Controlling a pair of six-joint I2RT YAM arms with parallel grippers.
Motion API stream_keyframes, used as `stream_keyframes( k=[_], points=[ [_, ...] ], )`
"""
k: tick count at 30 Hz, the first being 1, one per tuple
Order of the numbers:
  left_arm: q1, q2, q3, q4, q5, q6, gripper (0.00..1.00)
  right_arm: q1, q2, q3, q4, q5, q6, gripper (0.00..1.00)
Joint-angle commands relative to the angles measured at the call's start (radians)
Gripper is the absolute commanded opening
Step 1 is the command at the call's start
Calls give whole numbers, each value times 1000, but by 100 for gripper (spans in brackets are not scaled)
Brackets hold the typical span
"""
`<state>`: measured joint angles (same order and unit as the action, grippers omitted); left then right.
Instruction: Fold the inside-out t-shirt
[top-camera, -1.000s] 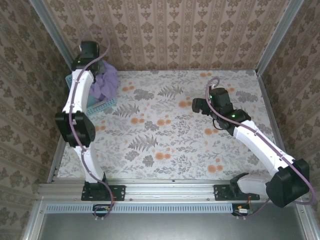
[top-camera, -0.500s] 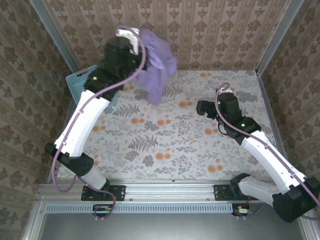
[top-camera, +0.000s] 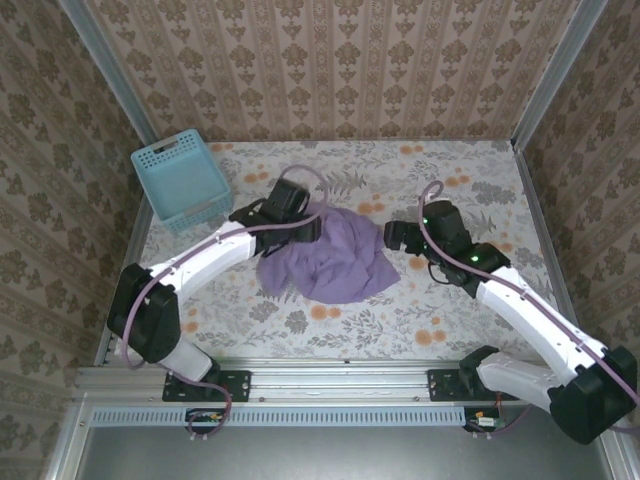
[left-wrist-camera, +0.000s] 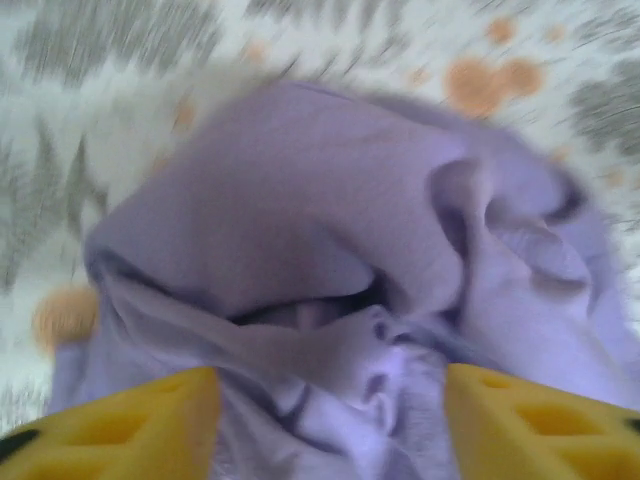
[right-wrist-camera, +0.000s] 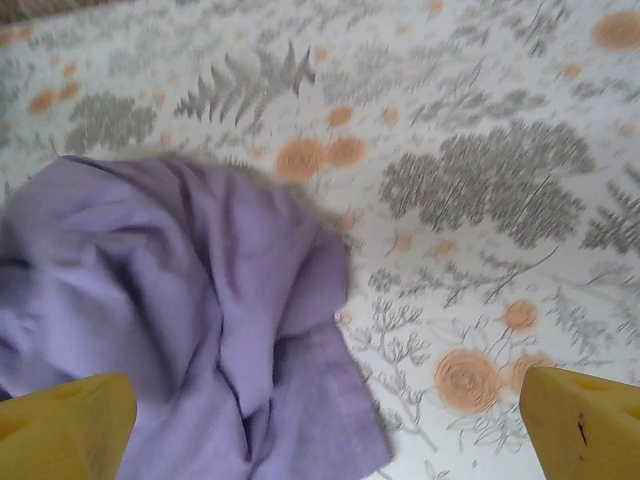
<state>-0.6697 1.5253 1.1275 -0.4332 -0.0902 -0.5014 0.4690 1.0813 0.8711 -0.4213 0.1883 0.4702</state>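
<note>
- From above, you see the crumpled t-shirt (top-camera: 335, 262) lying mid-surface (top-camera: 470, 165), with a light-blue basket (top-camera: 168, 147) far left.
- Your left pincer (left-wrist-camera: 330, 428) stands apart over its folds.
- Your right pincer (right-wrist-camera: 320, 430) is apart too, just right of the shirt.

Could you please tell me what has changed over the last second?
The left gripper carried the t-shirt out of the basket, rightward onto the table, and opened; the t-shirt now lies crumpled there. The basket and the open right gripper hardly moved.
</note>
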Motion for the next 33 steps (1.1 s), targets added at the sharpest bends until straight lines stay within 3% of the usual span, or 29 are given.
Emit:
stream_keyframes(
  k=[1,4,8,15,20,24,29,33],
  points=[
    [59,-132,-117,29,23,-87,70,55,55,-23,-7,-27,30,99],
    [88,-239,-216,67,28,-82,77,127,117,-24,5,-24,43,99],
    [118,-292,-268,84,66,-69,79,241,208,-19,10,4,54,97],
    [110,-226,-319,142,169,-81,75,411,348,-24,30,32,105,94],
    [70,-155,-318,175,165,-80,68,472,422,-26,76,20,140,91],
    [68,-94,-306,194,167,-81,58,504,508,-9,122,8,180,86],
    [85,-32,-287,197,185,-85,32,508,571,5,91,129,235,74],
    [103,-41,-290,192,193,-86,12,493,554,-23,71,202,240,48]
  ],
)
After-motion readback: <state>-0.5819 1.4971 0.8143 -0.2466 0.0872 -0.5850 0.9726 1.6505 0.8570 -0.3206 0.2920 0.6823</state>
